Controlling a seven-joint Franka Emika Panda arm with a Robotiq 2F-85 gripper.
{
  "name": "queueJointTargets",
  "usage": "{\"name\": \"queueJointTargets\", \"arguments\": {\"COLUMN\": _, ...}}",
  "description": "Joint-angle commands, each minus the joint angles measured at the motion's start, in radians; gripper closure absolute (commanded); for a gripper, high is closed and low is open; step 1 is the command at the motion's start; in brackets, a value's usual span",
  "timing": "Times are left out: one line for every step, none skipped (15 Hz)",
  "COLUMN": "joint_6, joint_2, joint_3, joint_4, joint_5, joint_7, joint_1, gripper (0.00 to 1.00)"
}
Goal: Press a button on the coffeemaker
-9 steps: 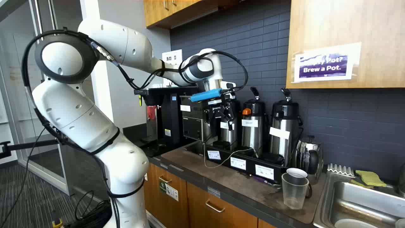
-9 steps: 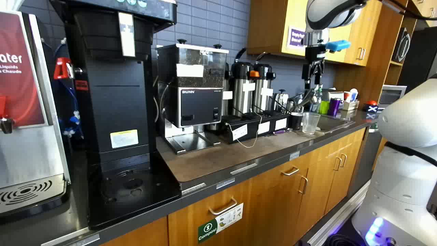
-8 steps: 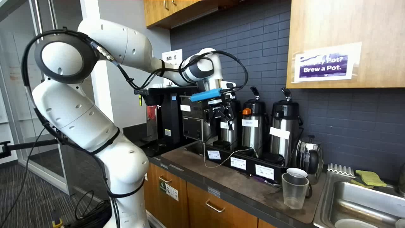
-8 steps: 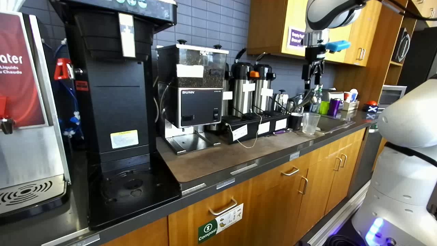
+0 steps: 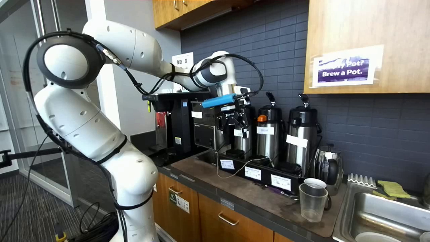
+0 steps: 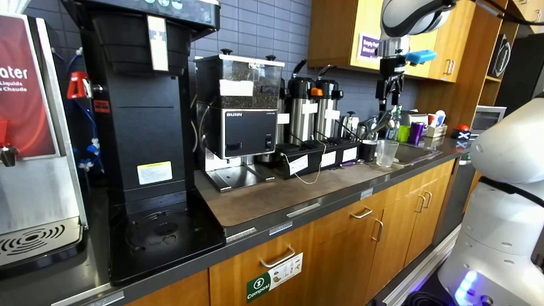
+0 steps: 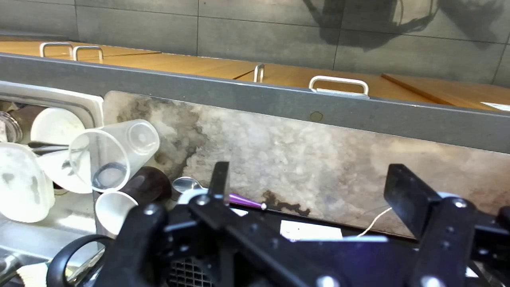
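The coffeemaker is a tall black boxy machine at the left in an exterior view. Round teal button marks show on its head at the top frame edge. It also shows in an exterior view, partly behind the arm and grinder; it is out of the wrist view. My gripper points down in front of the pump pots, well apart from the coffeemaker; it also shows in an exterior view. In the wrist view, my gripper has its fingers wide apart with nothing between them, above the counter.
A BUNN grinder stands beside the coffeemaker. Several pump pots stand on a black tray with a hanging string. A clear pitcher and a sink lie further right. An upper cabinet hangs above.
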State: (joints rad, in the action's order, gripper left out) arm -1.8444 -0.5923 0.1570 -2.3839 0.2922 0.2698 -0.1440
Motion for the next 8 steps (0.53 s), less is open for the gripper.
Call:
{"name": "queueJointTargets", "arguments": {"joint_6": 0.004, "joint_2": -0.003, "joint_3": -0.004, "joint_4": -0.004, "joint_5": -0.002, "joint_7": -0.006, "joint_1": 0.022, "gripper": 0.0}}
{"name": "queueJointTargets", "arguments": {"joint_6": 0.003, "joint_2": -0.004, "joint_3": -0.009, "joint_4": -0.007, "joint_5": -0.002, "joint_7": -0.007, "joint_1": 0.028, "gripper": 0.0}}
{"name": "queueJointTargets", "arguments": {"joint_6": 0.003, "joint_2": -0.004, "joint_3": -0.015, "joint_4": -0.01, "joint_5": -0.003, "joint_7": -0.008, "joint_1": 0.036, "gripper": 0.0}}
{"name": "queueJointTargets", "arguments": {"joint_6": 0.003, "joint_2": -0.004, "joint_3": -0.021, "joint_4": -0.013, "joint_5": -0.003, "joint_7": -0.008, "joint_1": 0.044, "gripper": 0.0}}
{"name": "queueJointTargets", "arguments": {"joint_6": 0.002, "joint_2": 0.0, "joint_3": -0.026, "joint_4": -0.013, "joint_5": -0.003, "joint_7": -0.007, "joint_1": 0.053, "gripper": 0.0}}
{"name": "queueJointTargets", "arguments": {"joint_6": 0.003, "joint_2": 0.001, "joint_3": -0.032, "joint_4": -0.015, "joint_5": -0.005, "joint_7": -0.007, "joint_1": 0.062, "gripper": 0.0}}
{"name": "queueJointTargets", "arguments": {"joint_6": 0.002, "joint_2": 0.003, "joint_3": -0.04, "joint_4": -0.016, "joint_5": -0.005, "joint_7": -0.008, "joint_1": 0.072, "gripper": 0.0}}
{"name": "queueJointTargets", "arguments": {"joint_6": 0.001, "joint_2": 0.005, "joint_3": -0.049, "joint_4": -0.017, "joint_5": -0.006, "joint_7": -0.008, "joint_1": 0.083, "gripper": 0.0}}
